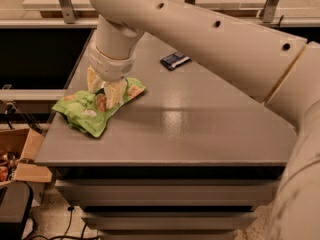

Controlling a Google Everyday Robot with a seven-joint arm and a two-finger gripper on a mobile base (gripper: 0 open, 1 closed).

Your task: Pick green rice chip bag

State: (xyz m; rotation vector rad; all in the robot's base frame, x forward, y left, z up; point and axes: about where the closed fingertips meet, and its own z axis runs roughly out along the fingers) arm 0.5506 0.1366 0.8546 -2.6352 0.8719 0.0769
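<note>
The green rice chip bag [84,115] is a crinkly lime-green pouch at the table's left edge, with its left end hanging slightly over the side. My gripper [104,90] comes down from the large cream arm onto the bag's upper right part. Its two pale fingers [116,92] are closed on the bag's middle fold. The bag's dark logo is hidden under the gripper.
A small dark blue wrapped bar [175,60] lies at the back of the grey table [200,129]. My arm crosses over the table's right and back. A cardboard box [22,154] sits on the floor to the left, below the table edge.
</note>
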